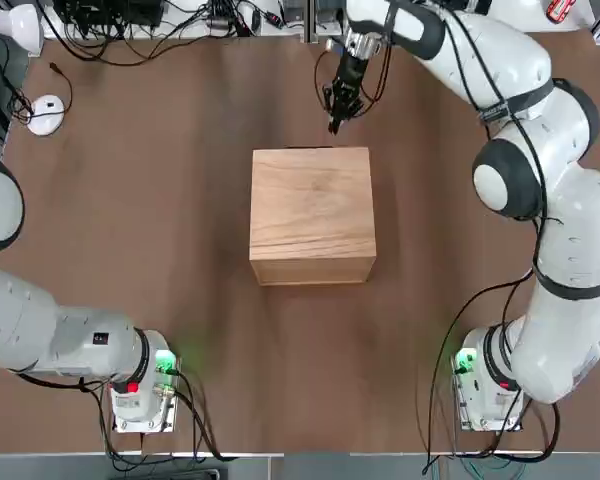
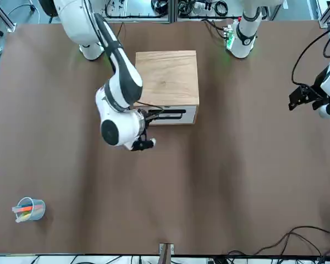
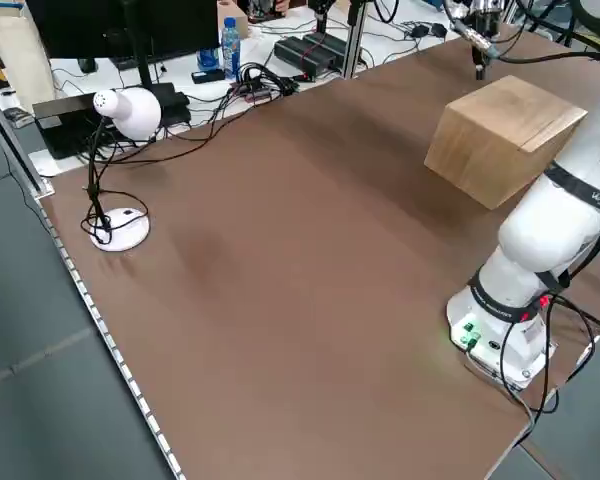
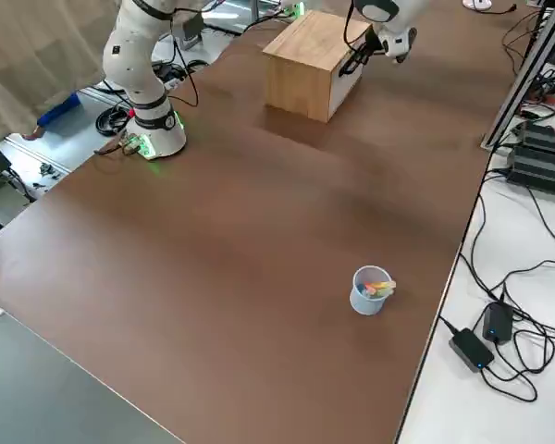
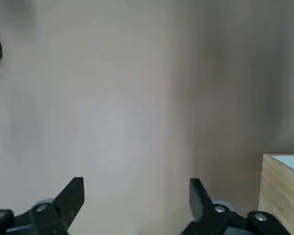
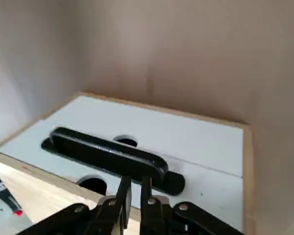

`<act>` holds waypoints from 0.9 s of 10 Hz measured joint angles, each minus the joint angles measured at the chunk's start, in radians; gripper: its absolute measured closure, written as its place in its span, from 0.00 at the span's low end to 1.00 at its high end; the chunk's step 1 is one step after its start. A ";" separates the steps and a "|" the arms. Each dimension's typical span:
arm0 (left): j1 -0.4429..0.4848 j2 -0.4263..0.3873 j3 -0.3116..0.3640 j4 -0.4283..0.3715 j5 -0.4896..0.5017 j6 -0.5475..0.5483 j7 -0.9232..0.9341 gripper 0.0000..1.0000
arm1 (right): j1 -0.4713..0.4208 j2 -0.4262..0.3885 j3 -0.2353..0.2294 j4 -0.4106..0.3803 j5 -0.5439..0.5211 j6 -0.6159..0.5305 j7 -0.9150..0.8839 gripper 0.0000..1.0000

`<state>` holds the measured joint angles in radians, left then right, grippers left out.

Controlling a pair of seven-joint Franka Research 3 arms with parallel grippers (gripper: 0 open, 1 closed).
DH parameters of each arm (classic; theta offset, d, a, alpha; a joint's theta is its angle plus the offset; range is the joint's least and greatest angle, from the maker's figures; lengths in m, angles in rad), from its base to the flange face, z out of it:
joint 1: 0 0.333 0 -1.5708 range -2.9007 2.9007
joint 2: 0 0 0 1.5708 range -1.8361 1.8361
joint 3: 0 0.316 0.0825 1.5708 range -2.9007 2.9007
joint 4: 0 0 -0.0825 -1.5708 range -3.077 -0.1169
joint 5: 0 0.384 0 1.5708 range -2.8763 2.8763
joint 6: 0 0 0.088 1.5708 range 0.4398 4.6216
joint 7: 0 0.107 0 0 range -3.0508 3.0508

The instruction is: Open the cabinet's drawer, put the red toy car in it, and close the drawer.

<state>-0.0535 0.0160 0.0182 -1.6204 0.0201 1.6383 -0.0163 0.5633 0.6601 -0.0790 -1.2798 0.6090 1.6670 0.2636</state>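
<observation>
The cabinet point(image 1: 312, 215) stands mid-table, a plain wooden box. Its drawer point(image 2: 188, 116) sits flush in the side facing away from the arms' bases, a white front with a black bar handle point(image 6: 110, 155). My right gripper point(image 2: 152, 115) hovers just in front of that handle's end, apart from it. Its fingers point(image 6: 122, 196) are nearly together with nothing between them. My left gripper point(image 5: 137, 205) hangs open over bare table far to the left, with a cabinet corner point(image 5: 284, 191) at the edge of its view. The red toy car is out of view.
A small cup of coloured pens point(image 2: 28, 209) stands near the table's far right corner. A white lamp stands at the far left. Cables and power bricks line the far edge.
</observation>
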 joint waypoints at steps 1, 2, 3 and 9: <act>0.000 0.000 0.000 0.000 0.000 0.000 0.000 0.04 | -0.030 -0.001 -0.001 0.016 0.000 0.023 -0.003 0.80; 0.000 0.000 0.000 0.001 0.000 0.000 0.000 0.04 | -0.060 -0.001 -0.002 0.026 0.000 0.056 -0.007 0.79; 0.000 0.000 0.000 0.001 0.000 0.000 0.000 0.04 | -0.085 -0.001 -0.003 0.032 -0.001 0.091 -0.013 0.78; 0.000 0.002 0.000 0.008 0.000 0.000 0.000 0.04 | -0.255 -0.002 -0.021 0.069 -0.222 0.218 -0.144 0.10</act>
<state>-0.0533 0.0183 0.0185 -1.6120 0.0201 1.6388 -0.0163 0.3080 0.6582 -0.1001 -1.2110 0.3874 1.8851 0.1196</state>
